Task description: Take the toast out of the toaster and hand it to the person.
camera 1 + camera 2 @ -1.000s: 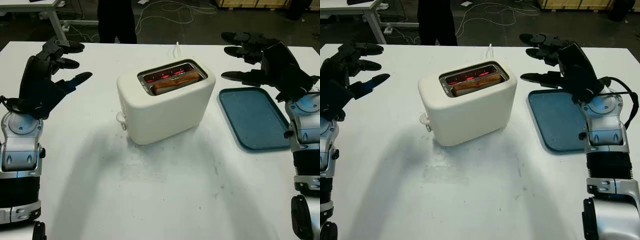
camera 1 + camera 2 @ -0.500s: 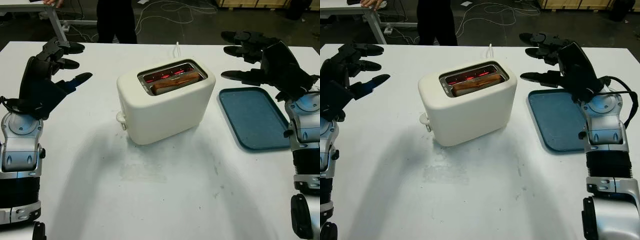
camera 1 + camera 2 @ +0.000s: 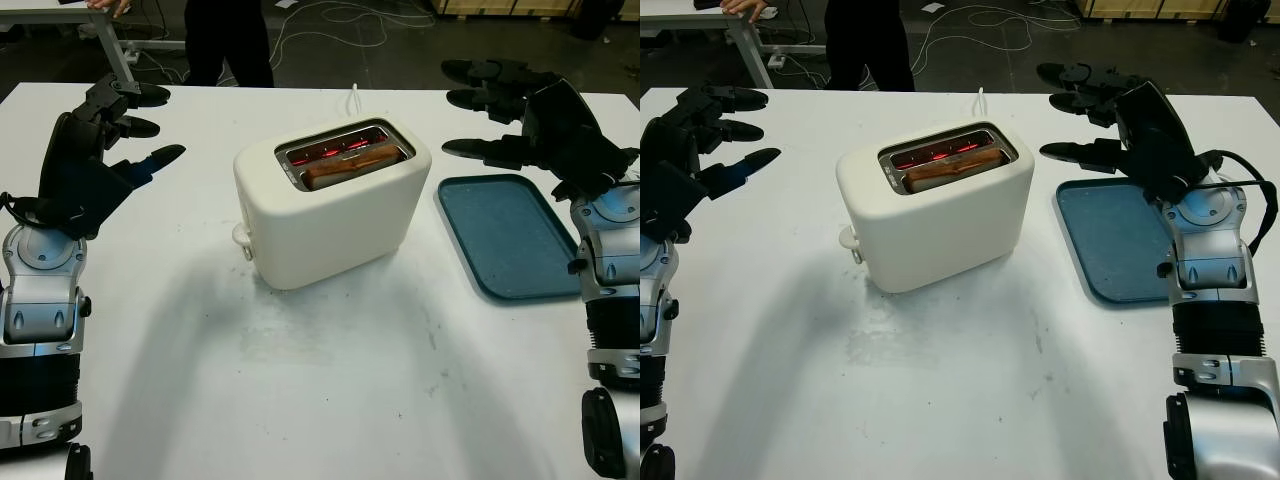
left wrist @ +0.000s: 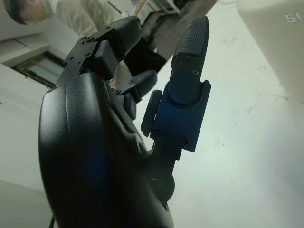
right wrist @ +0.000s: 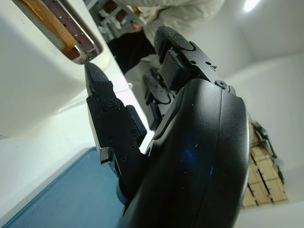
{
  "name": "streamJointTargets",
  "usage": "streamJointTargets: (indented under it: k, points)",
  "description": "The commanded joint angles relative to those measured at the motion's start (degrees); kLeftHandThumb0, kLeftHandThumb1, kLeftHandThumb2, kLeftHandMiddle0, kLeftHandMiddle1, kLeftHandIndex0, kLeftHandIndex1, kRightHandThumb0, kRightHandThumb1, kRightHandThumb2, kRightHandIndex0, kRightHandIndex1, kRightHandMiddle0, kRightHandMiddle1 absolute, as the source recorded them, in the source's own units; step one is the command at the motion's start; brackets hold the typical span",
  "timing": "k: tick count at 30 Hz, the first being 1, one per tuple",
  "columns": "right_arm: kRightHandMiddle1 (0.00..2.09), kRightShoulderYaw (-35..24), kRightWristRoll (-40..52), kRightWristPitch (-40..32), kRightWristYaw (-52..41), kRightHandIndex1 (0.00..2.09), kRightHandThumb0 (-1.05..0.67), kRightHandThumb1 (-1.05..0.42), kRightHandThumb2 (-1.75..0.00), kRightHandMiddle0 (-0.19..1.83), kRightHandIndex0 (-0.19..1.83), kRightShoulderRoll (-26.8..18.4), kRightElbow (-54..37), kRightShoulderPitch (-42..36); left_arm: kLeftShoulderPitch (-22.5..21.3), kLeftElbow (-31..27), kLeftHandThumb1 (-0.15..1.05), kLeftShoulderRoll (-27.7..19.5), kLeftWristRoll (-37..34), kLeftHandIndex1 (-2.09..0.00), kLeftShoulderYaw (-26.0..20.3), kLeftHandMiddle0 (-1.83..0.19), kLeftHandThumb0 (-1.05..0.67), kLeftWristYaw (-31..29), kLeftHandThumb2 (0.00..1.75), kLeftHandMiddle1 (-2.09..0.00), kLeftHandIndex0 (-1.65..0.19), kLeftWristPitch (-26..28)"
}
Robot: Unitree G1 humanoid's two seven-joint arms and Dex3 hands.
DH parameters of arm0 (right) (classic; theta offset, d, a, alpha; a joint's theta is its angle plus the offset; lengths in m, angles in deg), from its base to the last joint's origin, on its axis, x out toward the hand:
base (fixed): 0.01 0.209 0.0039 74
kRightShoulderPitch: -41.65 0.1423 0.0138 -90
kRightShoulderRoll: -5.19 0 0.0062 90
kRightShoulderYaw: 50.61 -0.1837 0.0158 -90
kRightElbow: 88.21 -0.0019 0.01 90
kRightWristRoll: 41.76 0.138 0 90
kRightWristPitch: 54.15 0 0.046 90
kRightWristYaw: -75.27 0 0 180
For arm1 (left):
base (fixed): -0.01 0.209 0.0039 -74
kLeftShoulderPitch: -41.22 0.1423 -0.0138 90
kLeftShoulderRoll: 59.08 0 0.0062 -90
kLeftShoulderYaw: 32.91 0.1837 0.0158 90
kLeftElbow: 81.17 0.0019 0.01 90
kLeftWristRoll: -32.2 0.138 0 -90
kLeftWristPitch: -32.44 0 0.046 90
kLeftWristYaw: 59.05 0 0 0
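Left eye view: left hand (image 3: 95,150) open, raised over the desk (image 3: 330,390) | right hand (image 3: 520,115) open above the tray (image 3: 510,235) | toast (image 3: 350,165) sits in the toaster (image 3: 330,215) between them | person (image 3: 228,40) beyond the desk

White table (image 3: 330,400), cream toaster (image 3: 335,215) at centre, blue tray (image 3: 510,235) beside

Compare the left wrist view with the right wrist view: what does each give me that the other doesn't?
Left wrist view: the open left hand beside the toaster, seen by its plain side wall. Right wrist view: the open right hand near the blue tray, and the toast sitting in the slot. Both: the toaster, the white table and a person beyond it.
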Motion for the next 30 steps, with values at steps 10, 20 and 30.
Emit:
streamJointTargets:
  k: [10,20,30]
  points:
    - [0.01,-0.06,0.7,0.56,0.12,0.34,-0.02,-0.77,0.0,0.56,0.4,-0.08,0.11,0.51,-0.03,0.13,0.92,-0.02,0.21,-0.88,0.42,-0.22,-0.52,0.15,0.01,-1.12,-0.26,-0.82]
    - [0.01,0.01,-0.25,0.4,0.6,0.36,-0.07,-0.76,0.0,0.56,0.4,-0.42,-0.46,0.16,0.17,0.32,0.92,0.05,0.47,-0.9,0.46,-0.22,-0.51,0.44,0.01,-1.13,-0.25,-0.96]
    - [0.01,-0.01,-0.1,0.86,0.55,0.39,-0.08,-0.76,0.0,0.57,0.4,-0.16,-0.27,0.08,0.58,0.26,0.92,0.19,0.27,-0.9,0.17,-0.21,-0.52,0.63,0.03,-1.12,-0.25,-1.09]
